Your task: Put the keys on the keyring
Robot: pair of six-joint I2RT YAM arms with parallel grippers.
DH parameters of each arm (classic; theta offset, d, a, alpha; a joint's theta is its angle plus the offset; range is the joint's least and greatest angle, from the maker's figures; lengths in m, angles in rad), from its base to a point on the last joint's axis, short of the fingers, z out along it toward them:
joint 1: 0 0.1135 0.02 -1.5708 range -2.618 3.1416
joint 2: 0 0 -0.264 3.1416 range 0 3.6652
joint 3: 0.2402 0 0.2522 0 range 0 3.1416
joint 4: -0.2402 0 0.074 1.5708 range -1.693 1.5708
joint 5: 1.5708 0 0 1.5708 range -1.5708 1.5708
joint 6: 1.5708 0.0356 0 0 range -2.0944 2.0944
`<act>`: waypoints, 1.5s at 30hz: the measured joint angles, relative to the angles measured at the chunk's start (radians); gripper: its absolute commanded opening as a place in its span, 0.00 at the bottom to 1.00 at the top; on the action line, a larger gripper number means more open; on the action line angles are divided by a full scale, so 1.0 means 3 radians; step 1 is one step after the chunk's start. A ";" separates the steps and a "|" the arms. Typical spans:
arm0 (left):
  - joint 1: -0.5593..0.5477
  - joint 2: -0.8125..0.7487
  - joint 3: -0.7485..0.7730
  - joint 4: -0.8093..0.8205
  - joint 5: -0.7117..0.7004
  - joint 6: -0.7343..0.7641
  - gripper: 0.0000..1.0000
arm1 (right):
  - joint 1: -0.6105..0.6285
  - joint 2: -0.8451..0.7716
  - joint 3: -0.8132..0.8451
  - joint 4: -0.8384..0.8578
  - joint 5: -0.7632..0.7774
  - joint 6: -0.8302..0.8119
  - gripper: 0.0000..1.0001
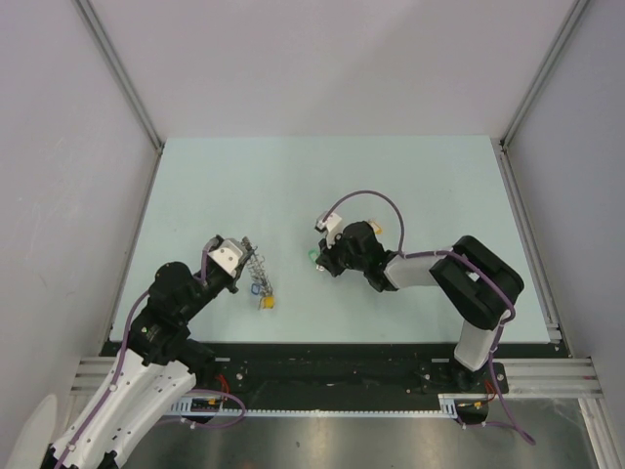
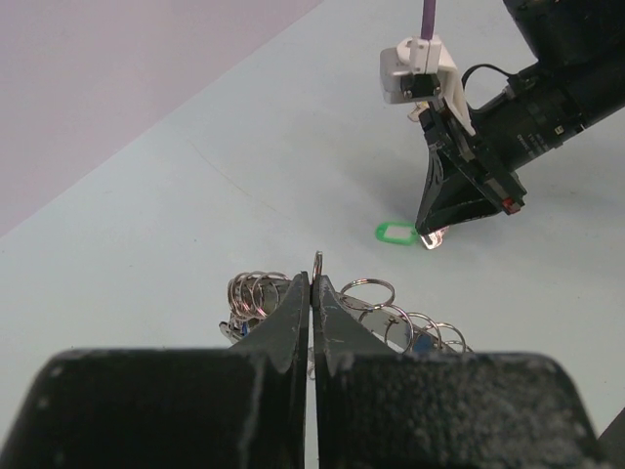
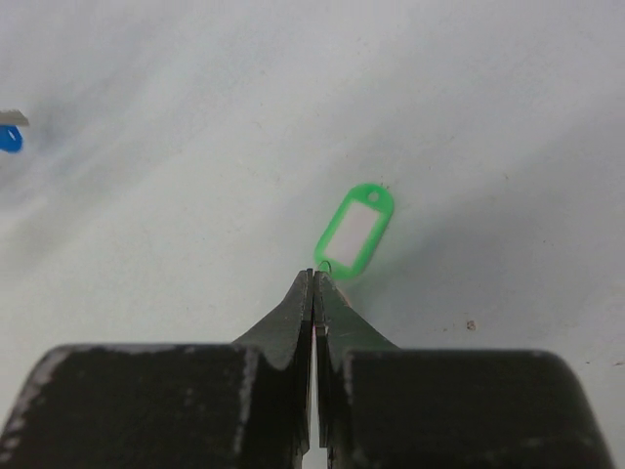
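left pincer (image 2: 314, 278) closed on one keyring (image 2: 250, 291), right pincer (image 3: 314, 277) closed but empty at one green key (image 3: 355, 231)

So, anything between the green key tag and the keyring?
Nothing visible: only bare table lies between the green key tag and the keyring; the yellow tag sits at the keyring's near end.

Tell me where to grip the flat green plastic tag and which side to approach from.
Grip the green plastic tag at its narrow end with the small metal loop, coming from above on the right tool's side. It lies flat on the pale table, so its faces cannot be pinched; the loop end points at the shut tool.
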 measured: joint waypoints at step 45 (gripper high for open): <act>0.0000 -0.0001 -0.0006 0.0000 0.0032 0.0000 0.00 | 0.0356 -0.0118 -0.0230 0.0392 0.0924 0.0092 0.37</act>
